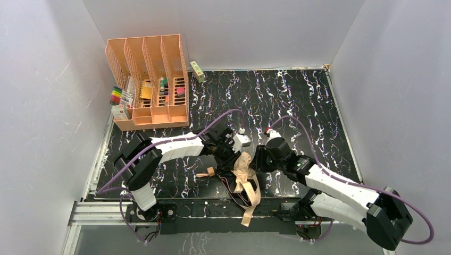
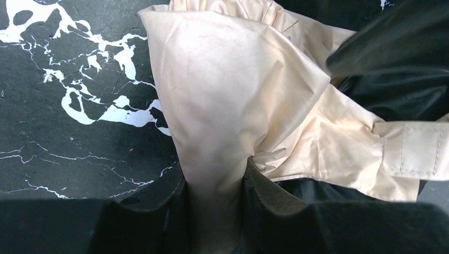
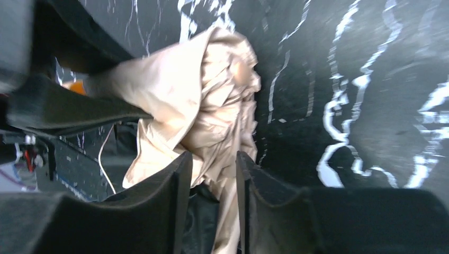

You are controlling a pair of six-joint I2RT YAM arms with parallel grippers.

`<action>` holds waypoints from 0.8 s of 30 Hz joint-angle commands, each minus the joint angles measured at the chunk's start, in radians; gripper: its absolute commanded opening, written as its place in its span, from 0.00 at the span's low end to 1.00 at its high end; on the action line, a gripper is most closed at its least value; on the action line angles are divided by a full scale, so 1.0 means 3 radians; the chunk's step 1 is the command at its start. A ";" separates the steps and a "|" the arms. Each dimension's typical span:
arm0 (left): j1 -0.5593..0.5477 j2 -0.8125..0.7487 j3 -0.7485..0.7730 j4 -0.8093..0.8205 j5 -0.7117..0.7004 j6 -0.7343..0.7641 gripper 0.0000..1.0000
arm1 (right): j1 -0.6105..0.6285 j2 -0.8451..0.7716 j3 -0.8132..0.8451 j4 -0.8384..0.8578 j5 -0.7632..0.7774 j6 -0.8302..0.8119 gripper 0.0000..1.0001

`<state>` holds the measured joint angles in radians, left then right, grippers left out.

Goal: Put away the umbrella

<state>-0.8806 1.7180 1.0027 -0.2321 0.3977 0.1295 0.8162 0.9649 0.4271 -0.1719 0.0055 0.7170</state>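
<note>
Black marbled counter [image 1: 319, 117] is carrying the loosely collapsed umbrella [image 1: 246, 178] at its near edge, between both arms. Left jaws are pinching a fold of its peach fabric, nearly closed. Right jaws are opening, with the bunched canopy loose between them.

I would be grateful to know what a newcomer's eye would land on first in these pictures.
The crumpled pale umbrella at the near edge of the black marbled table draws the eye first, its fabric pinched by the left end effector while the right end effector is opening. Next comes the peach-orange desk organizer standing in the far left corner.
</note>
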 commanded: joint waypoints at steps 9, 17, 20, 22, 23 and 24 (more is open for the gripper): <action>-0.0094 -0.0278 -0.0236 0.0057 -0.0615 0.0516 0.00 | -0.0281 -0.0134 0.0551 -0.0140 0.0938 -0.0963 0.48; -0.0102 -0.0494 -0.0478 0.0581 -0.0954 0.1064 0.00 | -0.0692 0.0319 0.0981 -0.0267 -0.0319 -0.1911 0.68; -0.0102 -0.0519 -0.0602 0.0878 -0.1074 0.1272 0.00 | -0.0791 0.0490 0.1057 -0.0149 -0.0737 -0.2184 0.75; -0.0102 -0.0571 -0.0725 0.1098 -0.1100 0.1405 0.00 | -0.0812 0.0673 0.1150 -0.0152 -0.1052 -0.2365 0.79; -0.0102 -0.0605 -0.0793 0.1225 -0.1097 0.1458 0.00 | -0.0816 0.0772 0.1200 -0.0159 -0.1258 -0.2465 0.80; -0.0102 -0.0651 -0.0875 0.1351 -0.1093 0.1525 0.00 | -0.0821 0.0858 0.1246 -0.0164 -0.1405 -0.2548 0.81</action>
<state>-0.9123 1.5764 0.8169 0.0292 0.1387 0.4561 0.5793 1.1461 0.7200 -0.2592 -0.1505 0.1204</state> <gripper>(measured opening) 0.273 0.789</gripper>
